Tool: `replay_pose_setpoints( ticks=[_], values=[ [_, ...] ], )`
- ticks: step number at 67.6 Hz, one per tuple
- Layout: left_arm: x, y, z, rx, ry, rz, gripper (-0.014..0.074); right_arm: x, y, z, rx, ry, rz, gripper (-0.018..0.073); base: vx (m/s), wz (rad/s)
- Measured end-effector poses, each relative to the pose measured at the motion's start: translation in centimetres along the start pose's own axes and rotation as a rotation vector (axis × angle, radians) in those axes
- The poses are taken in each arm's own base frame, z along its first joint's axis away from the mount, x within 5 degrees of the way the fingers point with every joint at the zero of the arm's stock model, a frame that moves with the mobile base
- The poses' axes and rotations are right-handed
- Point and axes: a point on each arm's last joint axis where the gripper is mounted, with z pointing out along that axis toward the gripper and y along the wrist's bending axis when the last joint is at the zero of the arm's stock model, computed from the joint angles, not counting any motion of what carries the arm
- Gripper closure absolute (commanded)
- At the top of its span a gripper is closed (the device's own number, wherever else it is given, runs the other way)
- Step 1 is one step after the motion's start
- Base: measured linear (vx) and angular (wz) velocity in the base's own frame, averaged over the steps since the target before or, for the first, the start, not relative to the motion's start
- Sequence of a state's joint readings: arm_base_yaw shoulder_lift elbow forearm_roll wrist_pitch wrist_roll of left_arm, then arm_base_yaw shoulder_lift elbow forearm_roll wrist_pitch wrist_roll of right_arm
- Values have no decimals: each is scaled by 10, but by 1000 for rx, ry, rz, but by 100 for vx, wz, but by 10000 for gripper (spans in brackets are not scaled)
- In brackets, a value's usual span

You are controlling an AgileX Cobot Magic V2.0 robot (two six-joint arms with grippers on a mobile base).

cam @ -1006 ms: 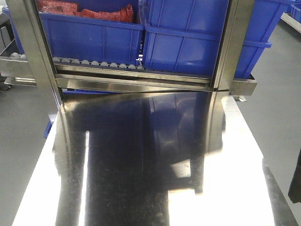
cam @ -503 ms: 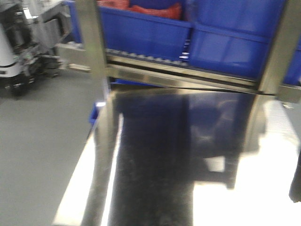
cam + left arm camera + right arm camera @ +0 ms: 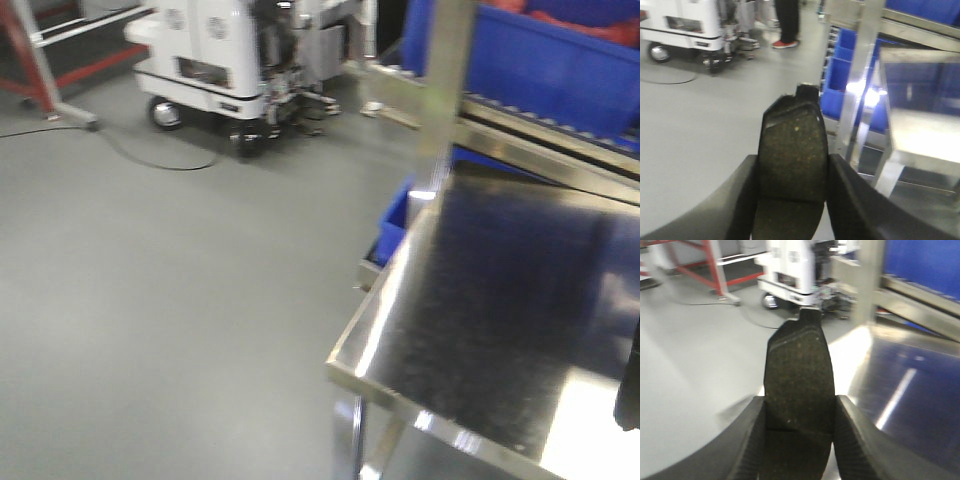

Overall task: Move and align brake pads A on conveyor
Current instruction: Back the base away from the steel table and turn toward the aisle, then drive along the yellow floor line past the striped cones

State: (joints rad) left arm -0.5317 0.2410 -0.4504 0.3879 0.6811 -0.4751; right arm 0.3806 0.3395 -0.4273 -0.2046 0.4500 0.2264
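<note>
View swung left; worktop [image 3: 520, 300] now right. Left pincer [image 3: 792, 167], right pincer [image 3: 797, 412] are each closed and empty.

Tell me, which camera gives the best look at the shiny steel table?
The front view: the table fills its right half, showing top, edge and near corner. The left wrist view has only a bright slice at the right, past the left pincer; the right wrist view shows part of the top beside the right pincer.
</note>
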Motion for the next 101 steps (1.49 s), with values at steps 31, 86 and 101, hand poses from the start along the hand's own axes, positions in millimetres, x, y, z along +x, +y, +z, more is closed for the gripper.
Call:
replay_pose_setpoints(
  ticks=[31,86,101],
  values=[
    [0,0,0,-3,4,1,603,0,0,0,0,0,0,564,-19,75],
    [0,0,-1,-2,1,0,603,0,0,0,0,0,0,564,0,80],
    [0,0,-1,-2,1,0,603,0,0,0,0,0,0,564,17,32]
  ],
)
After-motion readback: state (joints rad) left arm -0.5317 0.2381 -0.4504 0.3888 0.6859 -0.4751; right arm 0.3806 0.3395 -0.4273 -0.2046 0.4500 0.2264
